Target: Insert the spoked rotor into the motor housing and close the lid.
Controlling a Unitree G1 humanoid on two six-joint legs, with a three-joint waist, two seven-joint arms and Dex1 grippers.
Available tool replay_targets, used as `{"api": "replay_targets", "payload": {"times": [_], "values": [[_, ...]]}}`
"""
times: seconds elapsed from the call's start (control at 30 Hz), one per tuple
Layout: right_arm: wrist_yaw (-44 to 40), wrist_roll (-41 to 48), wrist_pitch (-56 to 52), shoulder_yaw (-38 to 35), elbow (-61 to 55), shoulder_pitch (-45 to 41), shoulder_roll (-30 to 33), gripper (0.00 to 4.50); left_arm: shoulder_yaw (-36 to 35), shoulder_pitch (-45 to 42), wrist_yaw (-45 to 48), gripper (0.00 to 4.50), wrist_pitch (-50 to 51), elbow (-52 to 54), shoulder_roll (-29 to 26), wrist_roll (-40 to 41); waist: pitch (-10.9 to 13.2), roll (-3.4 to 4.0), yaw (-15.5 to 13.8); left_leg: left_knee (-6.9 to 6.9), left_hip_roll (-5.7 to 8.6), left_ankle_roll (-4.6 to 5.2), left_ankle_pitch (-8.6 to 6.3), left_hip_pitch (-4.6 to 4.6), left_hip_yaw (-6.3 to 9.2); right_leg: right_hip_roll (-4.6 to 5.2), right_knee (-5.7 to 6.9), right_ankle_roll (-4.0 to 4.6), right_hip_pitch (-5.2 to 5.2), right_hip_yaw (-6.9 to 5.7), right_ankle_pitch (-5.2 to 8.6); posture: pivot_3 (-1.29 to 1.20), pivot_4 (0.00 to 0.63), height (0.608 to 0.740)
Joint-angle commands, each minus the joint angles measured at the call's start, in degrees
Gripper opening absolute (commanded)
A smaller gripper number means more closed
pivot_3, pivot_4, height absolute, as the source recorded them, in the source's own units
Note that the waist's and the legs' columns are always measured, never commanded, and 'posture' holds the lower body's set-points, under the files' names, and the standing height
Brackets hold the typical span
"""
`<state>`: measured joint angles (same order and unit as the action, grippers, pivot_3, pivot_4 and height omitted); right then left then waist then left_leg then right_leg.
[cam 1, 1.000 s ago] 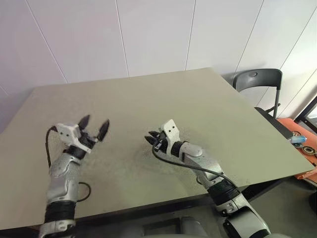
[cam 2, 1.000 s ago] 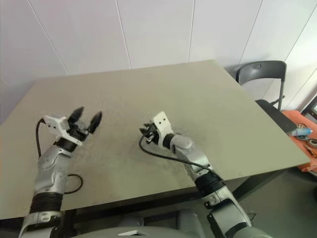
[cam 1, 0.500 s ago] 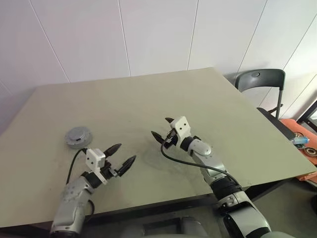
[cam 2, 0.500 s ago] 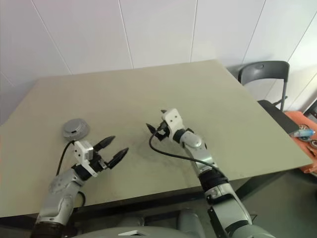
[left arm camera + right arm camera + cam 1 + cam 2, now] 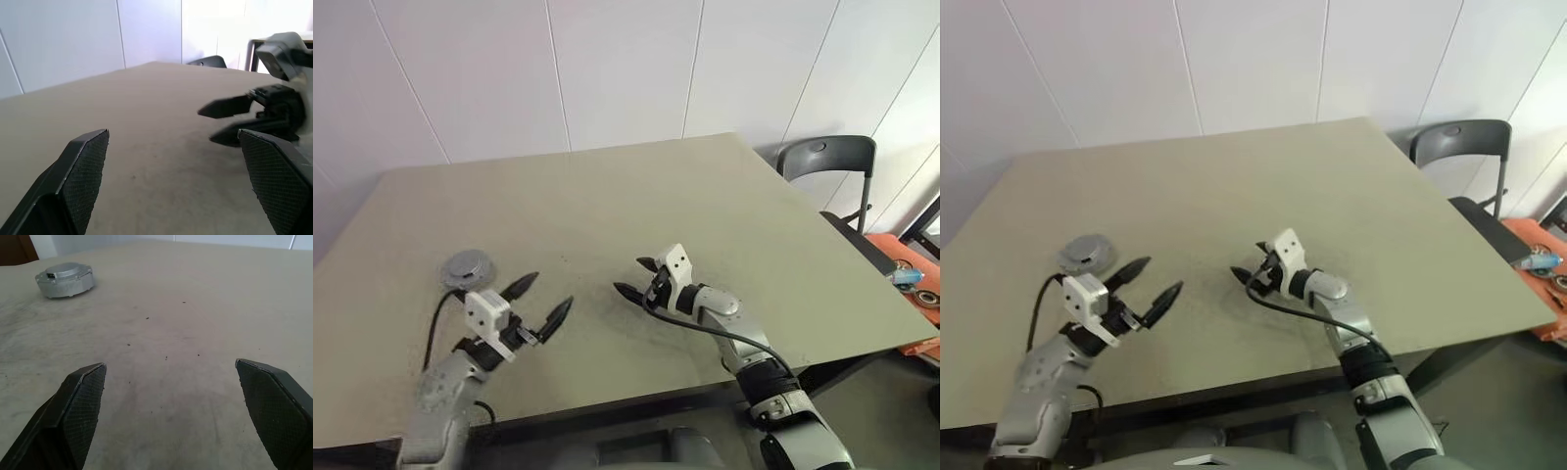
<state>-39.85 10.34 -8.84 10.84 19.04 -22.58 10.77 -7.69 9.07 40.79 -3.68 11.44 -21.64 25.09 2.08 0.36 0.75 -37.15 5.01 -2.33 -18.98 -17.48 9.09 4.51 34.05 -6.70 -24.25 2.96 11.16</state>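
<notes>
While lid (image 5: 467, 266) sits closed on table (image 5: 705, 196), left end effector (image 5: 540, 302) and right end effector (image 5: 635, 277) gape wide, empty

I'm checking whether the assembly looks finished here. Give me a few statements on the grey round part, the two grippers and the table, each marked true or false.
1. The lid sits on the table near its left side. True.
2. The left gripper is clamped on the lid. False: it is open and apart from it.
3. The right gripper is open and holds nothing. True.
4. The lid lies between the two grippers. False: it lies beyond the left gripper, off to the left.
5. A chair stands past the table's right edge. True.
</notes>
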Motion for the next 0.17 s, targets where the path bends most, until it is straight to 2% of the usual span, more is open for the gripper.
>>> {"api": "replay_targets", "payload": {"times": [0.03,0.17], "values": [[-0.48,0.54,-0.69,-0.8,-3.63,-0.69,0.29,4.47,-2.36,-3.38,0.44,4.5,3.15,1.42,-2.43,3.04,0.0,0.0,-0.01,0.01,0.0,0.0,0.0,0.0,0.0,0.0,0.0,-0.01,0.0,0.0,-0.01,0.0,0.0,0.74],[-0.12,0.47,-1.27,-0.95,-4.0,-0.82,0.05,4.47,-2.29,-7.28,-1.82,4.5,8.67,4.44,-4.35,3.9,0.01,-0.01,-0.02,0.04,0.01,0.0,0.0,-0.02,0.01,0.01,-0.04,-0.14,-0.02,0.0,-0.09,0.0,0.0,0.74]]}}
